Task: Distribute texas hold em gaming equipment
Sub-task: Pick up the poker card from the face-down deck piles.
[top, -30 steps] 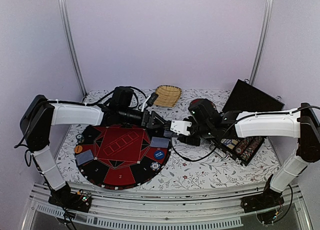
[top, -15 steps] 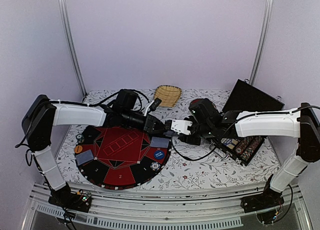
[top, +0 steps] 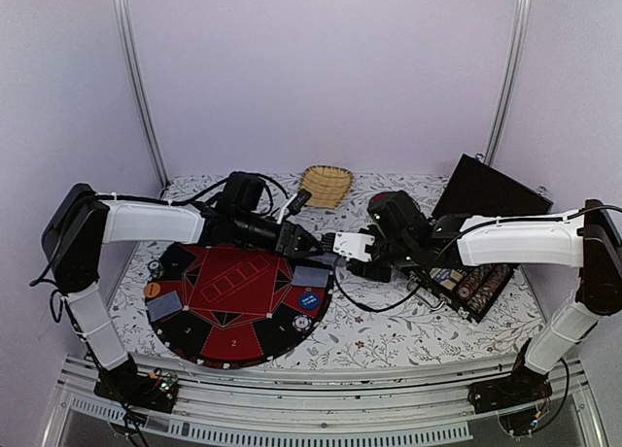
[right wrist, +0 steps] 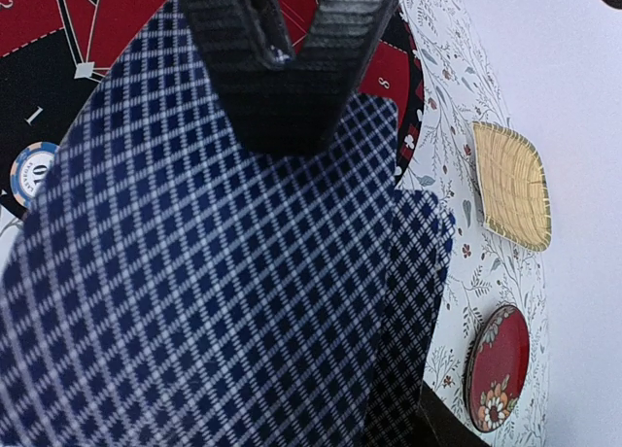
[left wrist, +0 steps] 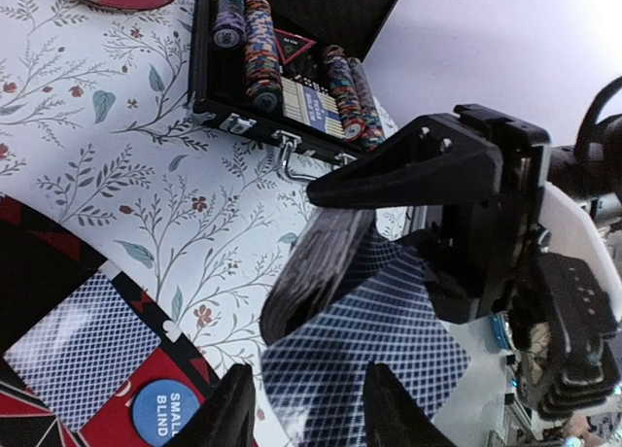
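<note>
Over the tablecloth my right gripper [top: 362,247] is shut on a stack of blue-backed playing cards [left wrist: 389,321], which fill the right wrist view [right wrist: 194,272]. Its black fingers [left wrist: 418,165] clamp the stack above and below. My left gripper [top: 319,243] meets it tip to tip. In the left wrist view this gripper [left wrist: 306,408] is open, its fingertips apart over the near edge of the top card. My right gripper's ribbed fingers [right wrist: 292,97] overlap that card's far edge. Two cards [top: 309,276] [top: 163,305], a blue small-blind button [top: 309,298] and a white chip [top: 302,322] lie on the red-and-black mat [top: 233,282].
An open black case [top: 471,287] with rows of chips [left wrist: 262,58] stands at the right, under the right arm. The straw basket [top: 326,185] sits at the back centre and a dark-red plate [right wrist: 501,369] lies near it. An orange chip [top: 153,290] rests on the mat's left rim.
The left arm has shifted a little toward the front and right while its fingers stay at the cards. The right arm and the cards in it have hardly moved.
</note>
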